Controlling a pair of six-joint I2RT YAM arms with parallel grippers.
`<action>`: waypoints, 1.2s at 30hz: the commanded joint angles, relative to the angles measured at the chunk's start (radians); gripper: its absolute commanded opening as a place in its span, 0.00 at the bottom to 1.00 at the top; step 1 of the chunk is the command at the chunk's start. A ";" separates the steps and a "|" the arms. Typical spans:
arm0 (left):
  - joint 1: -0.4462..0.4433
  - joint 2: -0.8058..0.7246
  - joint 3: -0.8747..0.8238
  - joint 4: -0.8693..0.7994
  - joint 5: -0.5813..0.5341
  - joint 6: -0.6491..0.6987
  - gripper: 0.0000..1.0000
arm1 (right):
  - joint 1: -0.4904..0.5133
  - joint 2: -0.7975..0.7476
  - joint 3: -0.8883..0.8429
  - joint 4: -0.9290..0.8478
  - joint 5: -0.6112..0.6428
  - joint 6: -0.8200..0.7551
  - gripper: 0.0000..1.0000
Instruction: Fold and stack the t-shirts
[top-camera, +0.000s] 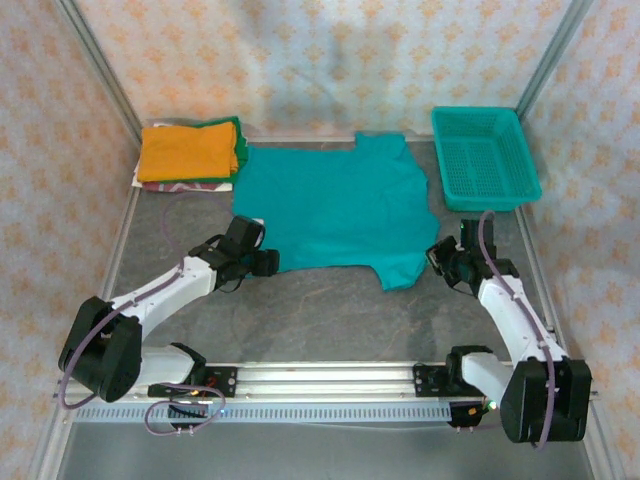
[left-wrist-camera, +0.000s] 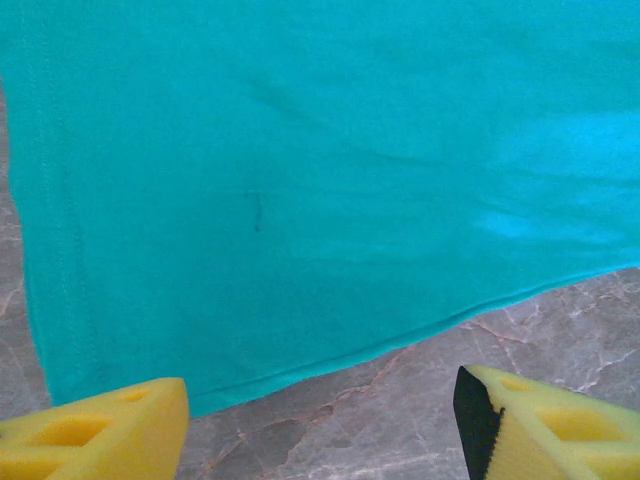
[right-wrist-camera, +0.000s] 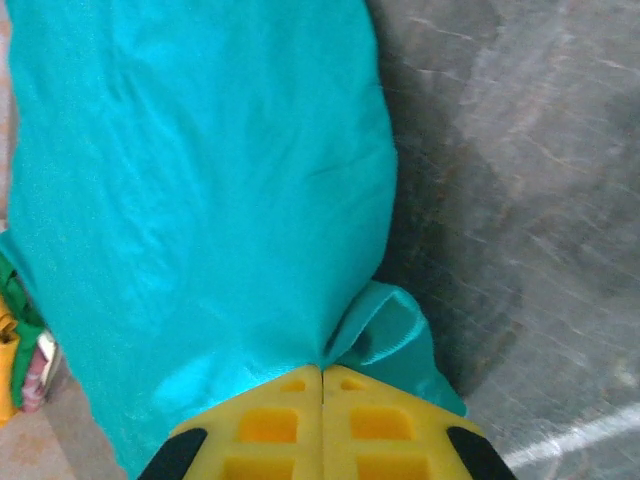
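Note:
A teal t-shirt (top-camera: 340, 205) lies spread flat in the middle of the table, with no lettering showing. Folded t-shirts are stacked at the back left: an orange one (top-camera: 190, 150) on top, green and patterned ones under it. My left gripper (top-camera: 262, 262) is open just short of the teal shirt's near left hem (left-wrist-camera: 300, 330), its yellow fingers (left-wrist-camera: 120, 430) over bare table with nothing between them. My right gripper (right-wrist-camera: 322, 385) is shut on a pinch of the teal shirt's cloth (right-wrist-camera: 200, 200) by the near right sleeve (right-wrist-camera: 395, 330); from above, this gripper (top-camera: 436, 262) sits at the shirt's right edge.
A teal plastic mesh basket (top-camera: 485, 158) stands at the back right, close behind the right arm. The grey marble-look tabletop (top-camera: 330, 310) is bare between the shirt and the arm bases. Patterned walls enclose the table on three sides.

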 joint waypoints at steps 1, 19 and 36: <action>0.006 -0.028 0.014 -0.023 -0.050 0.019 0.72 | 0.002 -0.030 0.039 -0.124 0.114 0.002 0.14; 0.209 0.008 -0.063 0.023 0.039 -0.075 0.75 | 0.101 0.103 0.040 -0.165 0.216 -0.214 0.27; 0.309 0.067 -0.146 0.037 0.212 -0.144 0.58 | 0.012 -0.115 -0.142 -0.040 0.179 -0.214 0.47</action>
